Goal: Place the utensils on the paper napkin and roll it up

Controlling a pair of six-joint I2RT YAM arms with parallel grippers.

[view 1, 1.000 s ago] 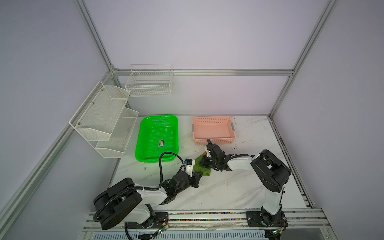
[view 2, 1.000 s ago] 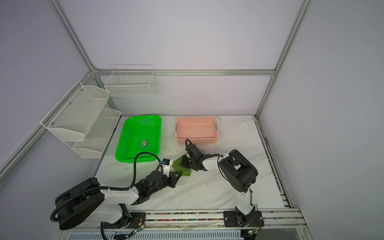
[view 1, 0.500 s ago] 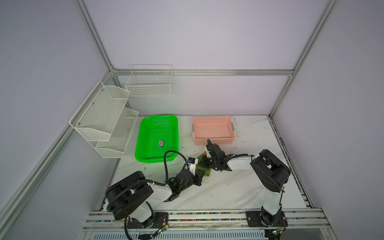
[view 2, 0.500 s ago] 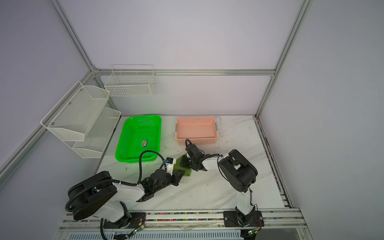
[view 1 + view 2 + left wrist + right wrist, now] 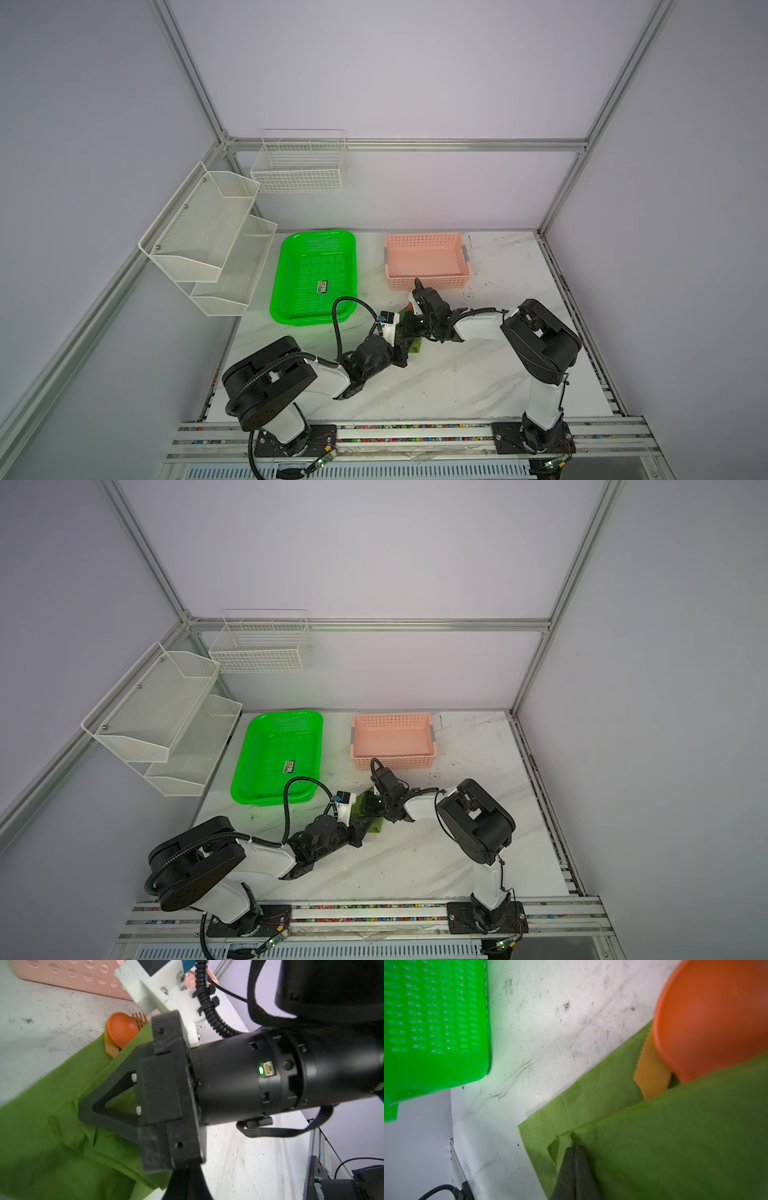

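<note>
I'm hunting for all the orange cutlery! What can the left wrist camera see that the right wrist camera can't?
Only the left wrist view shows the fork, just its tines, and the pink basket. Only the right wrist view shows the bright green tray. Both show the orange spoon and the serrated knife poking out of the folded green napkin.

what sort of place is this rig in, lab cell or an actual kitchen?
Most likely a lab test cell, not a kitchen: bare walls in an aluminium frame, left arm and right arm bolted to a rail along a marble-look table, green tray and pink basket as props.
</note>
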